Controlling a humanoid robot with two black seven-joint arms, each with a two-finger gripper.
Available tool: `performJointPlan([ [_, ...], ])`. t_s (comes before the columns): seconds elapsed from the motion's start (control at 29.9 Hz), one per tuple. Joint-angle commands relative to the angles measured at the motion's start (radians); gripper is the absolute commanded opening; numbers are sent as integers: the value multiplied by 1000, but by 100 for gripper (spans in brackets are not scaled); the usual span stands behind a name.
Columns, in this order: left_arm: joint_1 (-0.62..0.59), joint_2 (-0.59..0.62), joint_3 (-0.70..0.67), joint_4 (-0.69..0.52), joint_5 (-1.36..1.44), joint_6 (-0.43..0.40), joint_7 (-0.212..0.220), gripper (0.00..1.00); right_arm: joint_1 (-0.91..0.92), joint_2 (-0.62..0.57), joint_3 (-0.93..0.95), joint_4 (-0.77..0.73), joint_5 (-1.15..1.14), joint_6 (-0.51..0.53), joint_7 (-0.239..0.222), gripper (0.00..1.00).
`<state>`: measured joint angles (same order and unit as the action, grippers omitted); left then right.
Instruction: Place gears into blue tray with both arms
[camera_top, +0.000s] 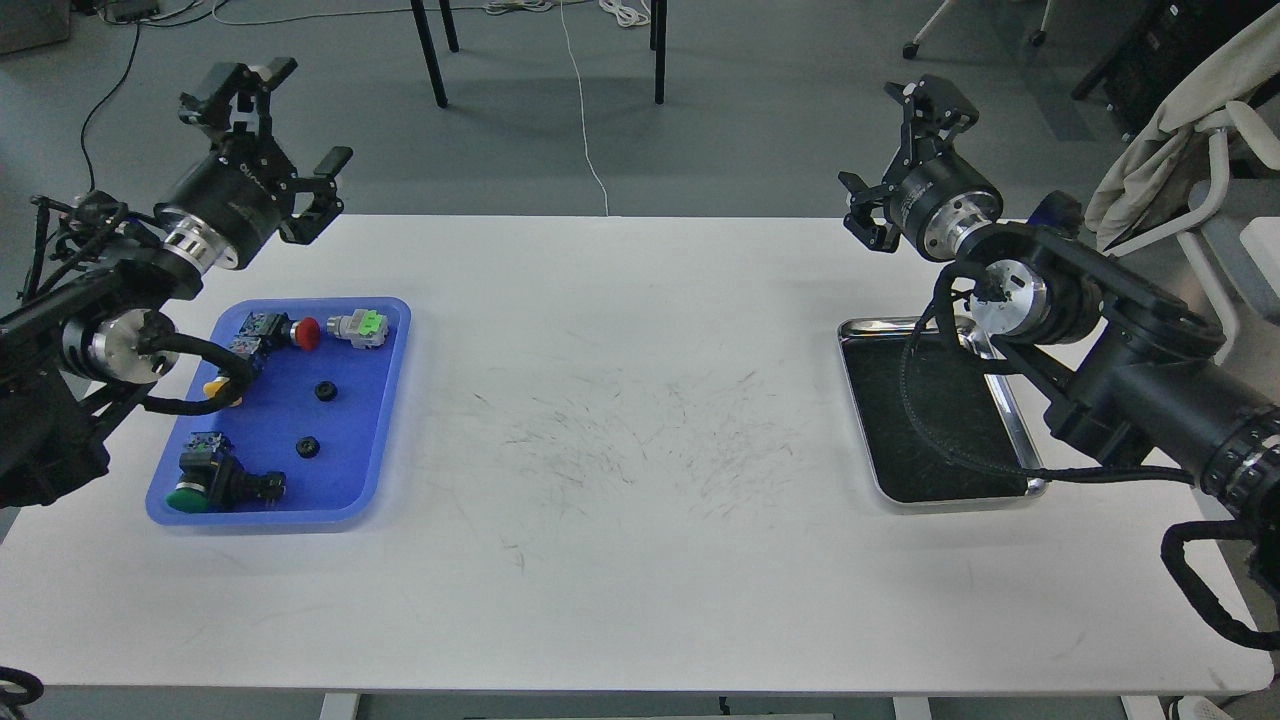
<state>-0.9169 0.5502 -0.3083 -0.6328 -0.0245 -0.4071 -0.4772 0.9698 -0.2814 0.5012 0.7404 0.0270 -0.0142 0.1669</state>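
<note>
Two small black gears lie inside the blue tray (352, 440) at the table's left: one gear (324, 391) near the tray's middle, the other gear (308, 446) a little nearer to me. My left gripper (284, 132) hangs open and empty above the table's back left corner, behind the tray. My right gripper (897, 155) is open and empty too, up over the back right of the table. Neither gripper touches anything.
The blue tray also holds push-buttons with a red cap (306, 333), a green-and-white body (362, 327) and a green cap (188, 497); a yellow one is partly behind my left arm's cable. A steel tray (900, 325) with a dark inside sits right, under my right arm.
</note>
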Motion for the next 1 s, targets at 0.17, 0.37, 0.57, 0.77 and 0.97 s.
performJointPlan([
  [0.17,-16,-24,-61,56,-2,4,-11,98,17,47,-3,-41,7,5,0,99],
  [0.37,3,-45,-69,105,-2,-67,-11,98,46,120,6,-157,7,-1,0,99],
  [0.57,15,-113,-32,107,3,-75,24,98,58,153,23,-193,8,-1,0,99],
  [0.77,-7,-96,3,111,-2,-52,121,99,41,127,42,-144,10,5,0,99],
  [0.97,-30,-105,0,159,5,-2,120,99,-17,-67,40,46,10,16,0,99],
])
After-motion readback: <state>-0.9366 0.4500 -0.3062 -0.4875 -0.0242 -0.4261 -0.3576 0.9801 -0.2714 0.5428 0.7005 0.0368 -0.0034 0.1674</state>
